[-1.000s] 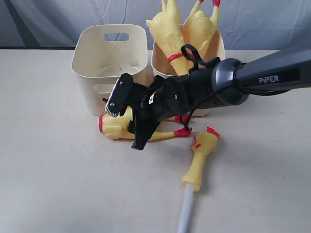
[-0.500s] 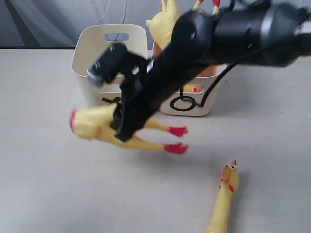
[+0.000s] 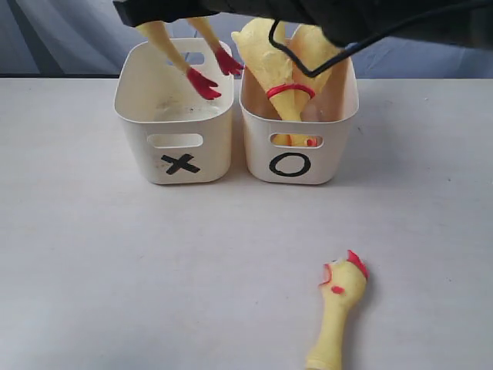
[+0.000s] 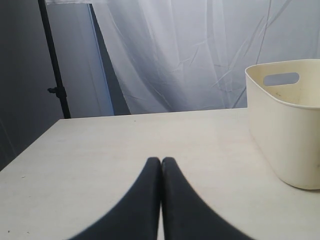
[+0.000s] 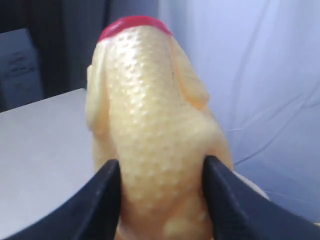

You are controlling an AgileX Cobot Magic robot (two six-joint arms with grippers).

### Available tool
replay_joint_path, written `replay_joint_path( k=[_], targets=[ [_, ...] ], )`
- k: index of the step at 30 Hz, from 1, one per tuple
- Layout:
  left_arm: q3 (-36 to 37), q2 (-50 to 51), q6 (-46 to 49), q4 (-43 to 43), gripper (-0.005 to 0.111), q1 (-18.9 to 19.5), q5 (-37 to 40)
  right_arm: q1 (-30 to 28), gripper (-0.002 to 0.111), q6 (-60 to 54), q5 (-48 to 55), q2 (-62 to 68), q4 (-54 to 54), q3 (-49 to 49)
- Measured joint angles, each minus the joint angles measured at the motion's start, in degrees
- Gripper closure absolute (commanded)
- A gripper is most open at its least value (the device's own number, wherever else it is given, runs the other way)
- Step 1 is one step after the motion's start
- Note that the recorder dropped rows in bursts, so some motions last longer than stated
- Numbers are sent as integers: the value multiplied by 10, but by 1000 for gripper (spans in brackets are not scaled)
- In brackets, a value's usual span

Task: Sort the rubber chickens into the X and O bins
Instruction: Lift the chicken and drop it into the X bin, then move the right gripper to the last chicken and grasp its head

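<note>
Since half a second ago the right arm (image 3: pixel 370 19) has swung way up and back. The headless body (image 5: pixel 150 125) was dangling low in front of the X bin (image 3: pixel 139 154), and now it hangs above that bin. Only its two legs show from where I'm standing. One red foot (image 3: pixel 202 83) dips just inside the X bin's rim and the other red foot (image 3: pixel 229 62) is a bit higher, over the bin's back corner. Nothing's been let go yet. Up close, the right gripper (image 5: pixel 161 162) is clamped on the body, one black finger (image 5: pixel 100 200) pressed into each flank and the red neck band pointing away from the wrist.

The left gripper (image 4: pixel 161 165) is doing nothing much. Its two fingers are pressed flat together with nothing between them, low over the table (image 3: pixel 115 270).

The O bin (image 3: pixel 323 166) sits right next to the X bin on its right, and I can't tell if they actually touch. Both whole chickens are stuffed in it feet-up, the near chicken (image 3: pixel 266 62) with its red band showing and the far chicken (image 3: pixel 316 50) behind it. The head-and-neck piece (image 3: pixel 339 316) lies on the table well in front of the X bin and off to the right. Its comb and beak point back toward the bins.
</note>
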Motion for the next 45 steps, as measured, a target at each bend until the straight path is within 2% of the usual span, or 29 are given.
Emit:
replay_joint_path(
  k=[3,6,11,13,14,16,18,19,22,26,33,35,36,37,41,45],
  targets=[
    [0,0,0,0,107,0,0,0,109,1,-95,53,-9,0],
    [0,0,0,0,107,0,0,-1,109,41,-144,111,-62,-16],
    [0,0,0,0,107,0,0,0,107,245,-149,191,-190,-99],
    [0,0,0,0,107,0,0,0,94,293,-149,213,-205,-127],
    [0,0,0,0,107,0,0,0,82,303,-144,220,-206,-135],
    [0,0,0,0,107,0,0,0,50,312,-122,226,-211,-146],
    [0,0,0,0,107,0,0,0,26,313,-100,227,-216,-148],
    [0,0,0,0,107,0,0,0,26,310,-91,227,-219,-148],
    [0,0,0,0,107,0,0,0,52,300,-46,223,-227,-152],
    [0,0,0,0,107,0,0,0,54,281,104,178,-292,-152],
    [0,0,0,0,107,0,0,0,54,280,551,67,-519,-88],
    [0,0,0,0,107,0,0,0,42,283,600,55,-531,-31],
    [0,0,0,0,107,0,0,0,29,283,603,50,-537,-9],
    [0,0,0,0,107,0,0,0,26,306,603,40,-555,35],
    [0,0,0,0,107,0,0,0,26,388,601,28,-647,127],
    [0,0,0,0,107,0,0,-1,26,429,598,6,-625,195]
  ],
)
